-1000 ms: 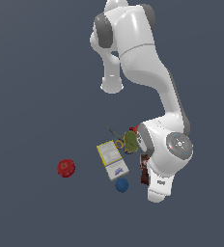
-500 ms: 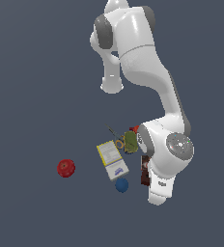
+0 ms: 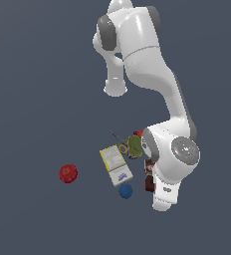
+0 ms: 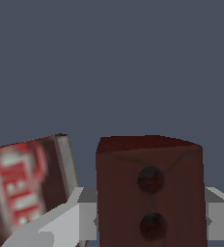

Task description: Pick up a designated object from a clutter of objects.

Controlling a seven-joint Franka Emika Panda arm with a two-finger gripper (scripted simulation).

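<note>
The designated object (image 4: 150,193), a dark maroon box with two round dark marks, fills the space between my gripper (image 4: 150,221) in the wrist view. A grey finger (image 4: 85,217) presses against one of its sides, and the other finger meets the opposite side, so the gripper is shut on it. In the exterior view, only a sliver of the designated object (image 3: 149,183) shows beside the white wrist, at the clutter's edge on the exterior view's right.
A dark box with a red-and-white label (image 4: 22,188) lies right beside the held box. The clutter holds an olive-green lump (image 3: 134,146), a white-yellow booklet (image 3: 112,158), a white-blue box (image 3: 120,176) and a blue ball (image 3: 126,191). A red ball (image 3: 67,173) sits apart.
</note>
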